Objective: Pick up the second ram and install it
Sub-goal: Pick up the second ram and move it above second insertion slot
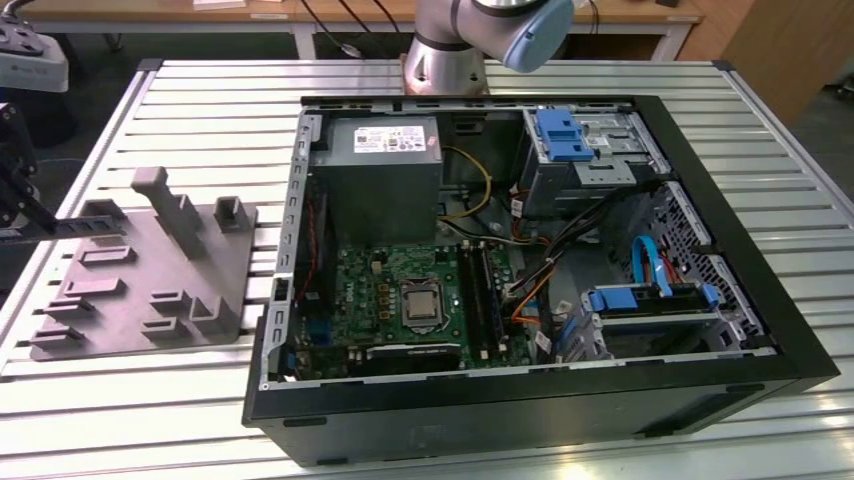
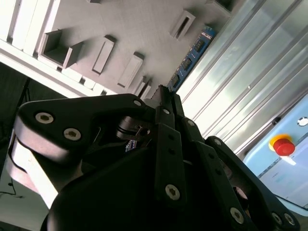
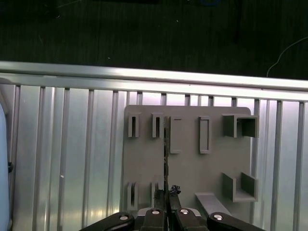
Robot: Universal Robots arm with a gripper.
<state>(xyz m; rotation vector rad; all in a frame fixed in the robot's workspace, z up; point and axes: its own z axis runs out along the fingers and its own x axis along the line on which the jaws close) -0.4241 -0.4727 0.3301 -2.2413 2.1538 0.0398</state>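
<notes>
My gripper (image 3: 167,193) is shut on the second ram (image 3: 166,154), a thin dark stick seen edge-on in the first wrist view. It sticks out past the fingertips over the grey fixture tray (image 3: 192,168). In the second wrist view the ram (image 2: 195,48) shows its bluish board and black chips beyond the closed gripper (image 2: 163,94). In the exterior view the gripper (image 1: 24,215) hangs at the far left, over the left edge of the tray (image 1: 134,290). The open computer case (image 1: 534,400) lies well off to that view's right, with the green motherboard (image 1: 387,290) and its black slot rails (image 1: 483,290).
Everything rests on a slatted aluminium table (image 1: 160,400). Upright posts and pockets rise from the tray (image 1: 174,205). Inside the case are a grey power supply (image 1: 380,160), blue drive cages (image 1: 567,135) and loose cables (image 1: 534,270). A red stop button (image 2: 283,145) stands beside the table.
</notes>
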